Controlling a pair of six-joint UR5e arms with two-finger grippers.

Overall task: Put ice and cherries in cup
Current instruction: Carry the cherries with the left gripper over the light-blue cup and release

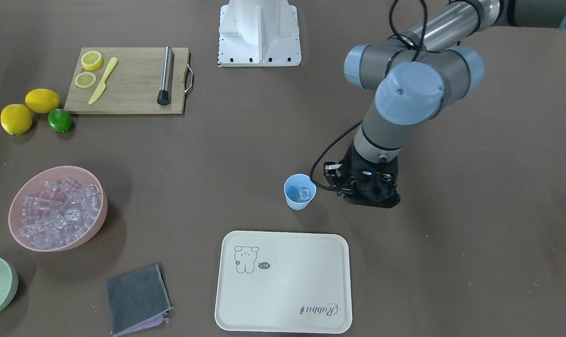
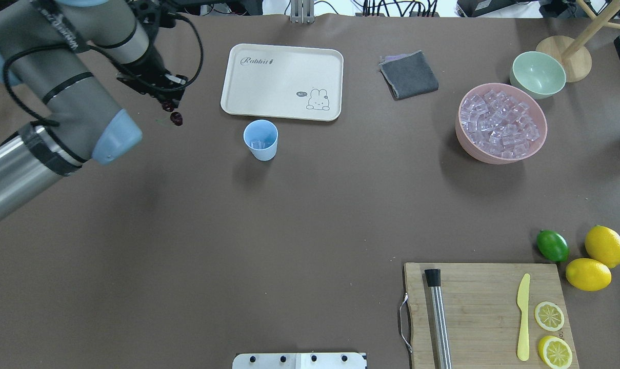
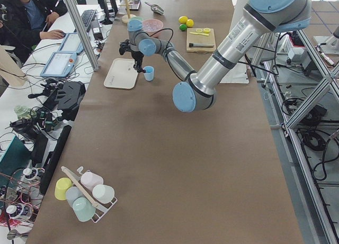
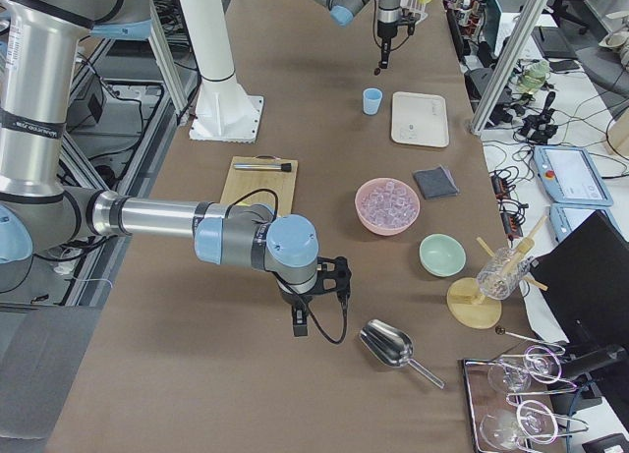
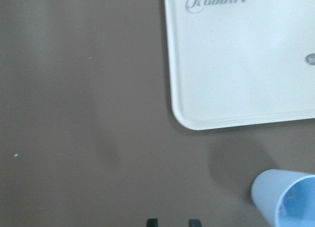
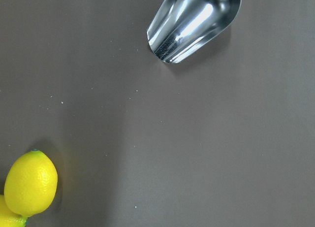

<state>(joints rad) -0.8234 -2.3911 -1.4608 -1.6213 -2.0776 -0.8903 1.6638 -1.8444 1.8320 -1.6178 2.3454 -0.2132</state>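
Currently, the left gripper [image 2: 167,100] is hanging above the table [image 2: 289,215], off to the side of the cup [image 2: 261,139] and apart from it. Its fingers [image 5: 152,222] are pinching the cherries [image 2: 176,118], which are dangling from the tips clear of the table surface. The cup is standing upright just beside the near edge of the cream tray [image 2: 281,77], and one piece of ice [image 1: 305,193] is lying inside it. The rest of the ice is sitting heaped in the pink bowl [image 2: 499,160], well apart from the cup toward the robot's right, with a pale green bowl [image 2: 538,75] just beyond it. The right gripper [image 4: 300,320] is hovering low over the table near a metal scoop [image 4: 385,343]; it is showing only in the side view, so I cannot tell whether its fingers are parted or clenched. Its wrist camera is looking down on the scoop's mouth and a lemon [image 6: 30,188].
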